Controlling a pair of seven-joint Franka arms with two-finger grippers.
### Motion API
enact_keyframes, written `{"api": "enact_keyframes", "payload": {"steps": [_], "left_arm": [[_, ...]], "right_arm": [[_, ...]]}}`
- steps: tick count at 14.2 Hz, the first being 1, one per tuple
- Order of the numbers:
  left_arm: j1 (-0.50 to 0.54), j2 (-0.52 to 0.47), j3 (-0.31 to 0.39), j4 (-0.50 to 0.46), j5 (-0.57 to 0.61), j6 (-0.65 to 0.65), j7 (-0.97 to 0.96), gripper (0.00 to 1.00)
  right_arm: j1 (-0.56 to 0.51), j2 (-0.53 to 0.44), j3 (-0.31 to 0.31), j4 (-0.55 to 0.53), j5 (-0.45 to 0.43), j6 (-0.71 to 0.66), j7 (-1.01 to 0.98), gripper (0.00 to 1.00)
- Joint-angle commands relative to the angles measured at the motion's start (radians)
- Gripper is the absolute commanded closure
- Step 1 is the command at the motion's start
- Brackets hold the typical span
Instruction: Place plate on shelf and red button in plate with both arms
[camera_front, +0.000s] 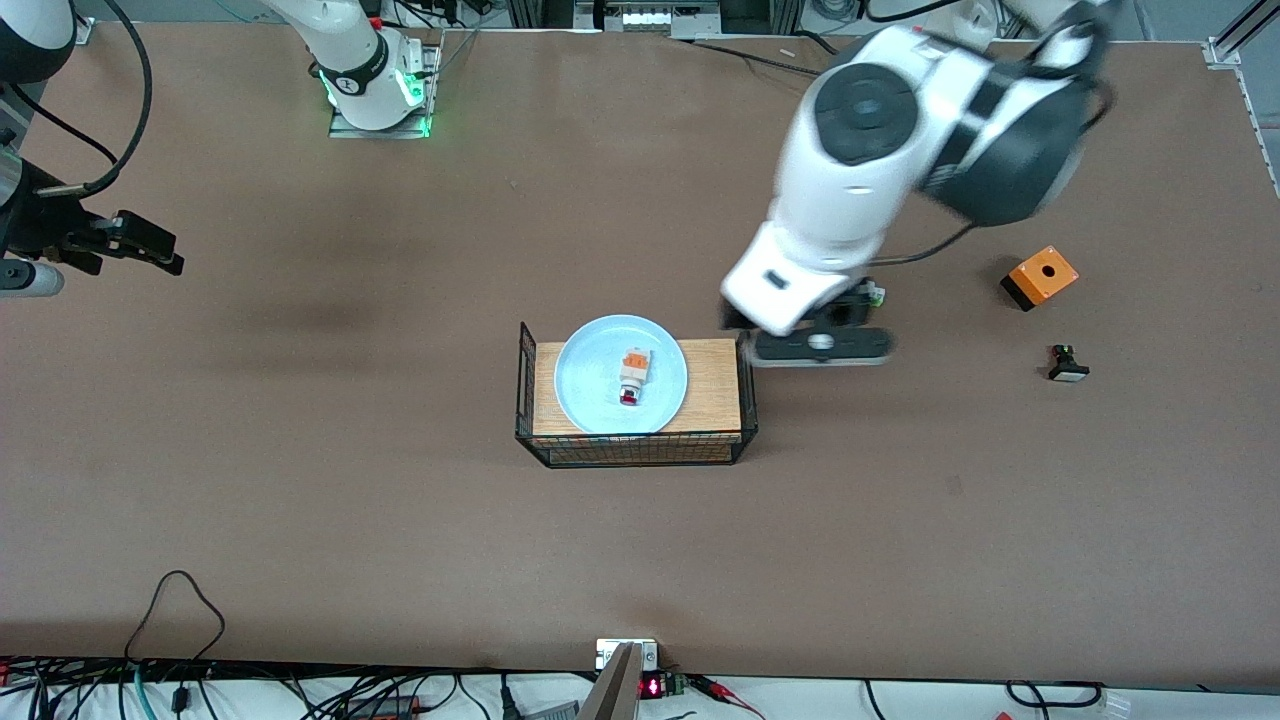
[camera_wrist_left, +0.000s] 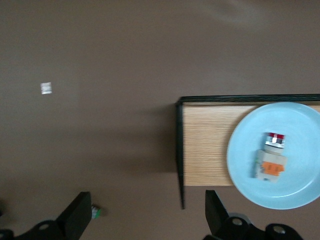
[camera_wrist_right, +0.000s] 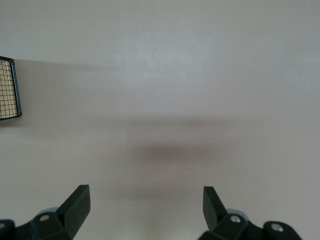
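— two claws, how do they stand?
— my left claw (camera_wrist_left: 145, 215) hangs wide over the tabletop (camera_front: 300, 450) beside the basket (camera_front: 635, 450); my right claw (camera_wrist_right: 145, 205) waits wide.
— the red button (camera_front: 633, 376)?
— on the plate (camera_front: 590, 385), in the basket.

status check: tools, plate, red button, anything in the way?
Left tool open, empty, over bare table beside basket. Right tool open, waiting at its table end. Red button on plate, plate on basket board. No obstruction seen.
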Motion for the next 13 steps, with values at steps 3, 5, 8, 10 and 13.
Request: {"api": "enact_keyframes", "payload": {"steps": [3, 5, 8, 10, 13], "left_arm": [[0.202, -0.124, 0.002, -0.068, -0.031, -0.142, 0.365, 0.0], [0.228, -0.226, 0.119, -0.204, -0.138, -0.125, 0.515, 0.0], [0.228, -0.348, 0.27, -0.423, -0.26, -0.055, 0.545, 0.0], [0.227, -0.408, 0.278, -0.533, -0.234, 0.058, 0.543, 0.0], [0.222, -0.445, 0.278, -0.561, -0.131, 0.122, 0.607, 0.0]], "right_arm": [[0.009, -0.008, -0.002, 0.016, -0.005, -0.018, 0.02, 0.0], [0.009, -0.008, -0.002, 0.016, -0.004, -0.018, 0.062, 0.0], [0.005, -0.007, -0.006, 0.028, 0.001, -0.02, 0.055, 0.0], [0.008, -0.008, -0.004, 0.034, -0.007, -0.021, 0.049, 0.0], [0.028, -0.008, -0.002, 0.036, -0.01, -0.024, 0.049, 0.0]]}}
